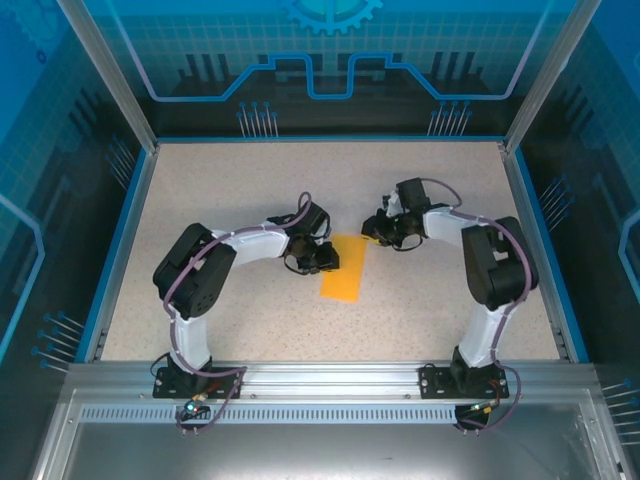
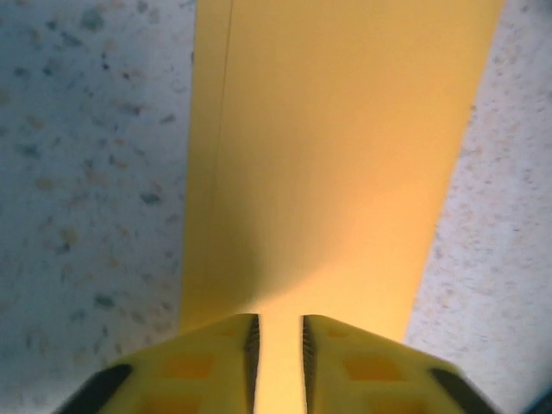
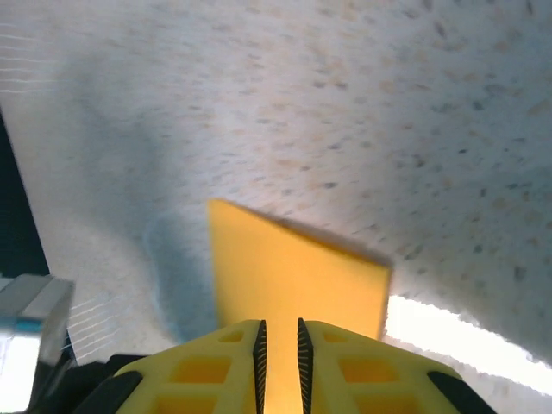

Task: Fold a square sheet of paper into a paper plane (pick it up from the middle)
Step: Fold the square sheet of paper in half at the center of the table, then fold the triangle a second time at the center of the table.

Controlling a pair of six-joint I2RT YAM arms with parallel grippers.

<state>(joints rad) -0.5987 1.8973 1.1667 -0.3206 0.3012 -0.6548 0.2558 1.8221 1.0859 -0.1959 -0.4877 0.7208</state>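
Note:
The square sheet of paper (image 1: pixel 345 270) lies on the table as an orange-yellow rectangle, longer than wide, with a crease line near its left edge (image 2: pixel 226 129). My left gripper (image 1: pixel 325 258) is low over the sheet's left side. Its jaws (image 2: pixel 278 332) stand a little apart, and the paper (image 2: pixel 336 155) shows in the gap and runs ahead. My right gripper (image 1: pixel 380 235) is at the sheet's far right corner. Its jaws (image 3: pixel 279 332) leave a narrow gap over the paper (image 3: pixel 293 276), whose far edge casts a dark shadow.
The speckled tabletop (image 1: pixel 250 190) is bounded by a blue rim (image 1: pixel 118 250) and clear walls on three sides. A metal rail (image 1: pixel 330 378) with both arm bases runs along the near edge.

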